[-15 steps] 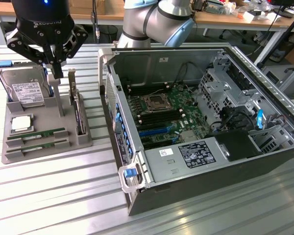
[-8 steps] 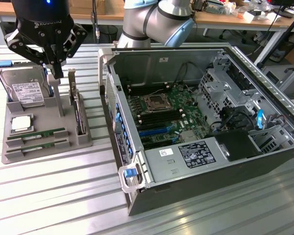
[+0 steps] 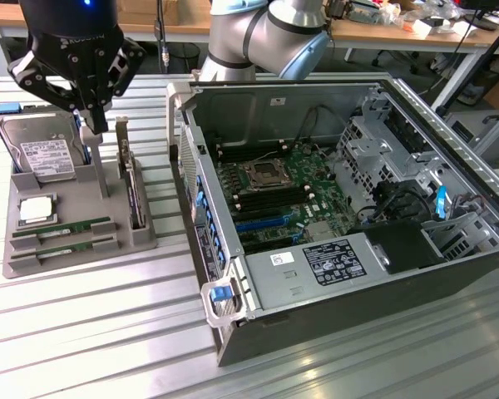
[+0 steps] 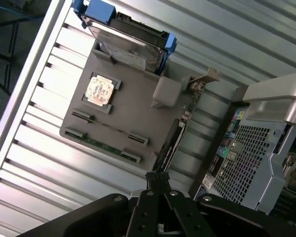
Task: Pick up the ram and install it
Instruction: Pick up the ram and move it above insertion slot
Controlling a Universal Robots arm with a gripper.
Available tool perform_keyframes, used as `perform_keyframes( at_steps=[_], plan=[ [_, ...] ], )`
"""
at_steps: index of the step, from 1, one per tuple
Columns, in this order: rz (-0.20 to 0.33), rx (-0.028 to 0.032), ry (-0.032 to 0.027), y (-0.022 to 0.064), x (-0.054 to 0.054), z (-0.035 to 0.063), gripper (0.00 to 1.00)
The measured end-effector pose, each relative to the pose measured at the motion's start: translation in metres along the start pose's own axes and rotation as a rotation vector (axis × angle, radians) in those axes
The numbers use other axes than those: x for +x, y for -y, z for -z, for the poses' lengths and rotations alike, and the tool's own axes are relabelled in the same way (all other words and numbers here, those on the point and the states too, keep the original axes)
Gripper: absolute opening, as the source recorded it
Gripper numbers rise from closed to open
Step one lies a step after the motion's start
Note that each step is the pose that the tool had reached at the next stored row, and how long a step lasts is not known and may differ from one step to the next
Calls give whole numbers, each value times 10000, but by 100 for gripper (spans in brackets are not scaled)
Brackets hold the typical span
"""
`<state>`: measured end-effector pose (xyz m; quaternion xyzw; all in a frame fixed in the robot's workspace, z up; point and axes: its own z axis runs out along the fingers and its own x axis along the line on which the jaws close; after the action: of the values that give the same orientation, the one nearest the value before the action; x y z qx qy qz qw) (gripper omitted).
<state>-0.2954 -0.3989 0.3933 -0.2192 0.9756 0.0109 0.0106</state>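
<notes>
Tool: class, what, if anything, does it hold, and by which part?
Nothing; the tool is shut and empty above the tray, where the ram lies.

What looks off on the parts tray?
Nothing stands out. Both ram sticks lie straight in the tray, the processor sits flat, the card stands upright, and the hard drive rests in its cradle.

A long, thin green circuit-board ram stick (image 3: 62, 226) with small white stickers is seated lengthwise in a slot along one edge of a grey plastic tray (image 3: 33, 264). A second like stick (image 3: 66, 244) is set parallel, just beside it.
</notes>
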Motion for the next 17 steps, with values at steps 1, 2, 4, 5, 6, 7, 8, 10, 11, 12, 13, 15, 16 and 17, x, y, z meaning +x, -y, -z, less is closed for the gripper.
perform_keyframes(
  at_steps=[1, 2, 4, 5, 6, 7, 8, 10, 11, 12, 13, 15, 16, 17],
  plan=[
    [130, -2, -3, 0, 0, 0, 11],
    [297, -4, -7, 0, 0, 0, 11],
    [486, -6, -11, 0, 0, 0, 11],
    [587, -7, -13, 0, 0, 0, 11],
    [712, -9, -16, 0, 0, 0, 11],
    [767, -9, -18, 0, 0, 0, 11],
    [798, -9, -18, 0, 0, 0, 11],
    [1060, -10, -25, 0, 0, 0, 11],
    [1125, -11, -27, 0, 0, 0, 11],
    [1225, -11, -30, 0, 0, 0, 11],
    [1295, -11, -32, 0, 0, 0, 11],
    [1409, -12, -35, 0, 0, 0, 11],
    [1457, -12, -36, 0, 0, 0, 11],
    [1515, -12, -37, 0, 0, 0, 11]
  ],
)
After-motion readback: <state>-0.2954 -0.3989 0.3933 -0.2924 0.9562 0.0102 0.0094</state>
